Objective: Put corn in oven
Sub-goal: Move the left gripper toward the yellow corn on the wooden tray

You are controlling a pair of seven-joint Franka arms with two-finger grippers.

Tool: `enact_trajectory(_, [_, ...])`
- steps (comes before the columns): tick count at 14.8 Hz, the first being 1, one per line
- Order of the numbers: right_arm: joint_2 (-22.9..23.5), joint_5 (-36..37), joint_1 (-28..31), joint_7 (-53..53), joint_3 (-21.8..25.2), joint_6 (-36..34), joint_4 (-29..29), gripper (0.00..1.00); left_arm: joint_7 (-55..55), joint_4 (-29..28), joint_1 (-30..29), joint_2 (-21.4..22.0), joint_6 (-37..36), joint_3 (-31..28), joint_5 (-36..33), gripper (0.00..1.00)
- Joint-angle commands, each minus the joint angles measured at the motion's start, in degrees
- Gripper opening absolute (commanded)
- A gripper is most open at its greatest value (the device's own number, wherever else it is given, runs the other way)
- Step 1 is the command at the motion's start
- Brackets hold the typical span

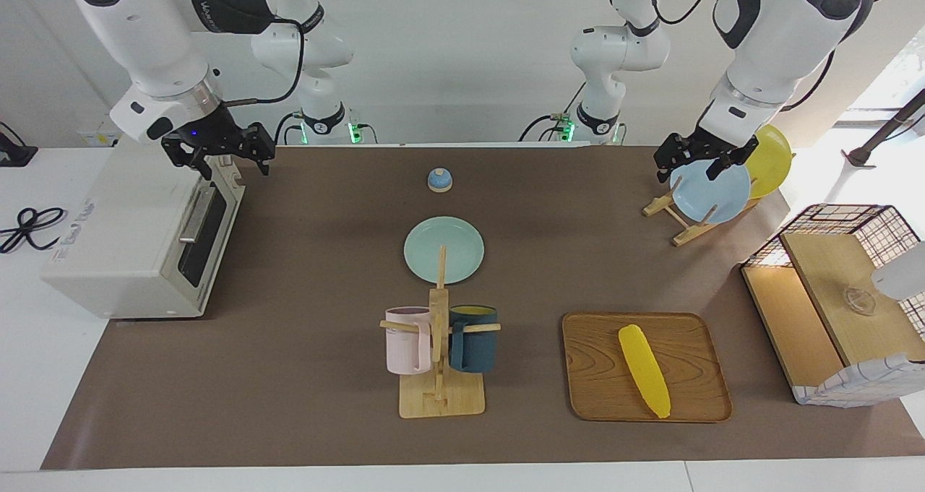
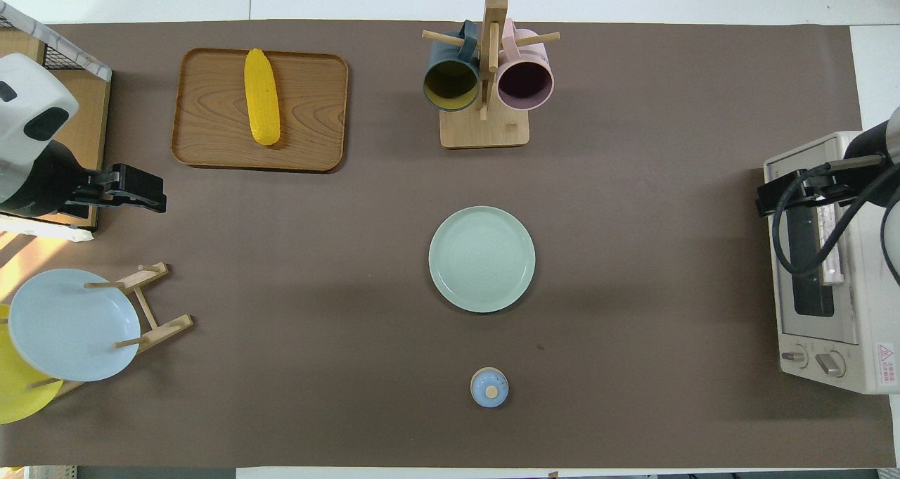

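The long, slim, bright yellow corn cob [image 1: 644, 370] lies flat on the rounded rectangular wooden tray [image 1: 694, 398], slantwise, and nothing grips it. All positions below are given relative to this tray.

The boxy off-white toaster oven [image 1: 123, 250] stands well apart from the tray, at the right arm's end of the table. Its glass door [image 1: 204, 233] is shut and the metal bar handle [image 1: 196, 215] runs along the door's upper edge.

My right gripper [image 1: 217, 160] hangs in front of the oven, near the door's upper edge. Its fingers are spread apart and hold nothing. My left gripper [image 1: 704, 161] hangs over the table between the tray and the pale blue plate [image 1: 710, 191], which stands in a wooden plate rack [image 1: 676, 225] nearer to the robots than the tray. Its fingers are also spread apart and hold nothing.

A round yellow plate [image 1: 770, 161] stands in the same rack just beside the blue plate. A wooden mug stand [image 1: 439, 376] with a pink mug [image 1: 408, 340] and a dark blue mug [image 1: 473, 338] stands beside the tray, toward the right arm's end. A mint green round plate [image 1: 444, 250] lies nearer to the robots than the mug stand. A small blue domed object with a wooden knob [image 1: 439, 180] sits nearer still. A wire-framed wooden box [image 1: 831, 297] stands beside the tray, at the left arm's end of the table.
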State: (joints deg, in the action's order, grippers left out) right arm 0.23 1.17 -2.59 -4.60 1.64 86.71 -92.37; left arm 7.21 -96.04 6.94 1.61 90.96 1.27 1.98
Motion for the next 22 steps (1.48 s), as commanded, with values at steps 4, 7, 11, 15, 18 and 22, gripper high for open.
enact_trajectory(4, [0.03, -0.65, 0.22, 0.12, 0.03, 0.39, 0.35, 1.00, -0.80, -0.64, -0.78, 0.85, 1.67, 0.66, -0.92, 1.00])
enact_trajectory(7, [0.03, -0.65, 0.13, 0.12, 0.03, 0.39, 0.35, 1.00, -0.71, -0.90, -0.43, 0.85, 3.34, 0.66, -0.92, 1.00])
enact_trajectory(11, [0.03, -0.65, 0.22, 0.12, 0.03, 0.39, 0.35, 1.00, -0.09, -1.25, -0.43, 0.76, 6.41, 0.66, -0.83, 1.00])
enact_trajectory(15, [0.03, -0.65, 0.22, -0.05, 0.03, 0.48, 0.35, 1.00, -0.27, -0.99, -0.34, -0.64, 7.29, 0.66, -0.31, 1.00])
enact_trajectory(18, [-0.14, -0.47, 0.31, -0.40, 0.03, 1.97, -0.44, 1.00, -0.27, 0.41, -0.17, -4.67, 10.01, 0.66, 1.27, 1.00])
enact_trajectory(22, [-0.58, -0.47, 0.31, -0.67, 0.03, 3.38, -1.41, 1.00, -0.79, 7.60, 0.09, -15.64, 11.34, 0.66, 0.75, 1.00])
